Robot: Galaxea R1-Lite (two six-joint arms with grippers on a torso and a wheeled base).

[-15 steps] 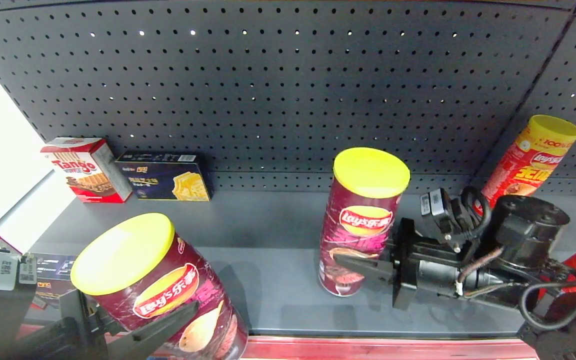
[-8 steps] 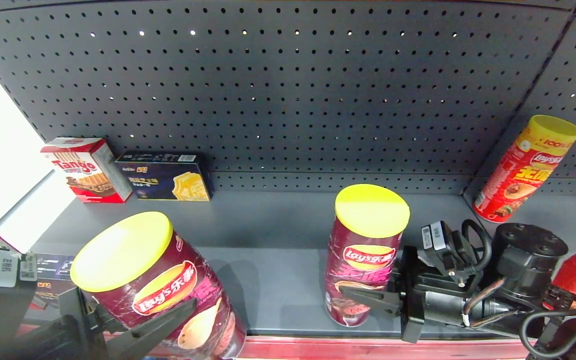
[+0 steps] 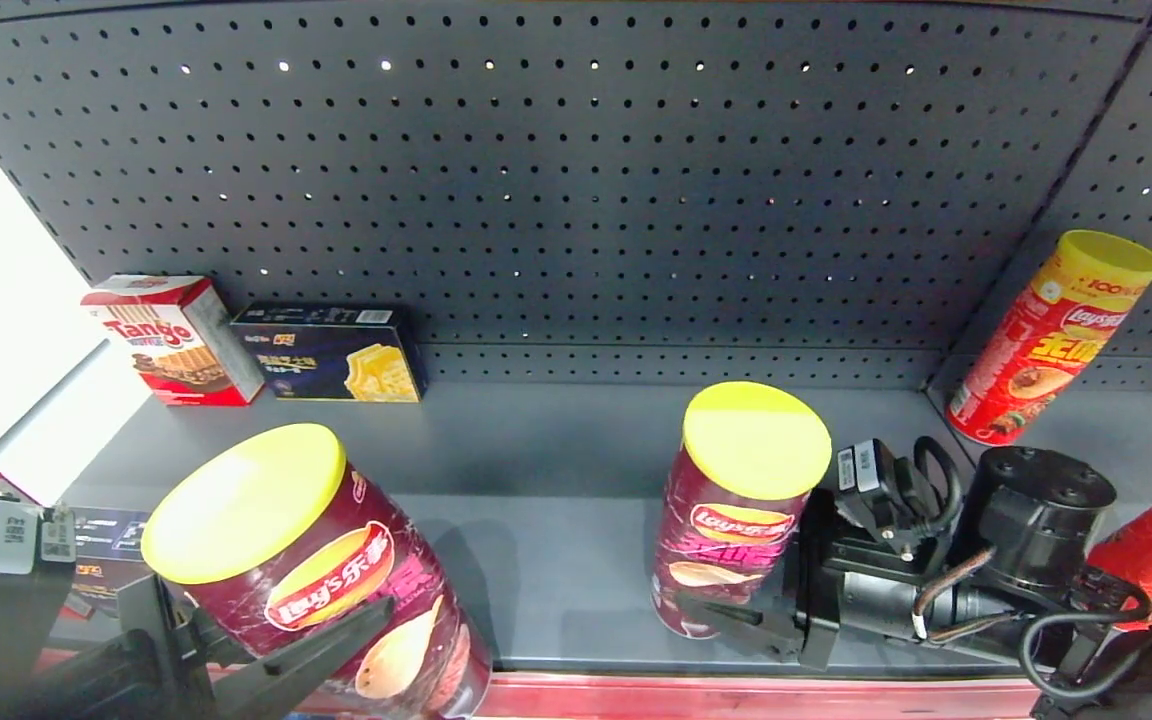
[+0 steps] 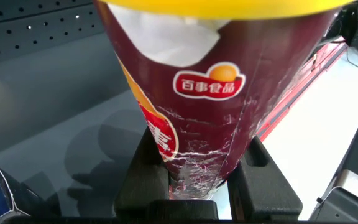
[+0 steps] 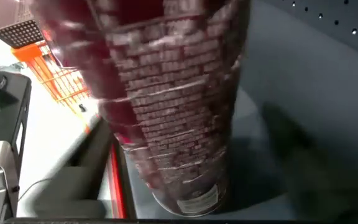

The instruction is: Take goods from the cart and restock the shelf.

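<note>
1 chip can [image 3: 736,510] in L hand, lid up, axis tilted.

The left maroon can [image 3: 316,570], near the front edge, carries a round red-and-yellow logo crossed by white lettering, and on its other side a red oval badge [image 4: 209,84] with white characters under an orange dot. The right maroon can [image 3: 736,510] bears the same logo; its back shows dense rows of small white print, too blurred to read, and a pale label strip [image 5: 197,200] near the base. Far right, the red can [image 3: 1051,335] has a logo, large yellow characters below it and a short line of print under the lid. Far left, the red-and-white box [image 3: 171,340] has a white word on a red band; the dark blue box [image 3: 331,352] beside it has small pale lettering in one corner
</note>
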